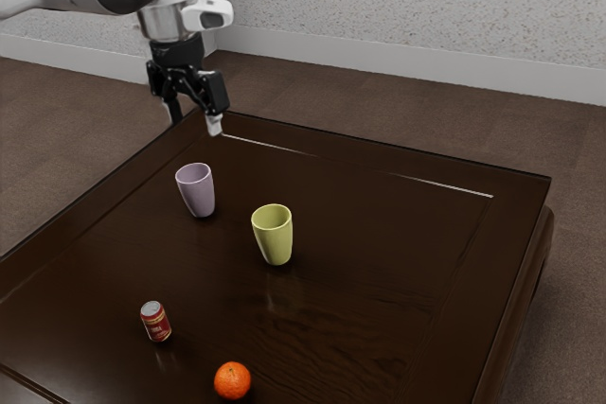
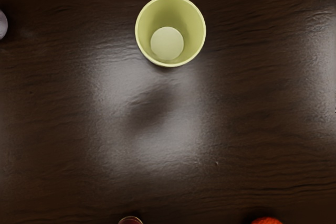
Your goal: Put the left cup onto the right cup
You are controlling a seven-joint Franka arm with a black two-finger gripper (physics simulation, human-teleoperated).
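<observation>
The tool [image 1: 195,118] hangs high over the far edge of the worktop [image 1: 379,253], its 2 fingers spread wide and holding nothing. Below it and a little nearer the camera stands the purple cup [image 1: 195,188], the one on the exterior view's left, upright with its mouth up. Near it, toward the exterior view's right, stands the green cup [image 1: 273,233], also upright and apart from the purple one.

The step in hand looks like the approach: no cup has been grasped yet. The next move likely calls for the tool to come down over the purple cup and close its fingers on the rim or wall, then lift it clear and carry it across to the green cup.

In the wrist view the green cup [image 2: 170,31] shows a round open mouth and a pale flat bottom, so the purple cup could nest inside. Both cups taper toward the base. A can [image 1: 156,321] and an orange [image 1: 232,379] sit well apart, near the front edge.
</observation>
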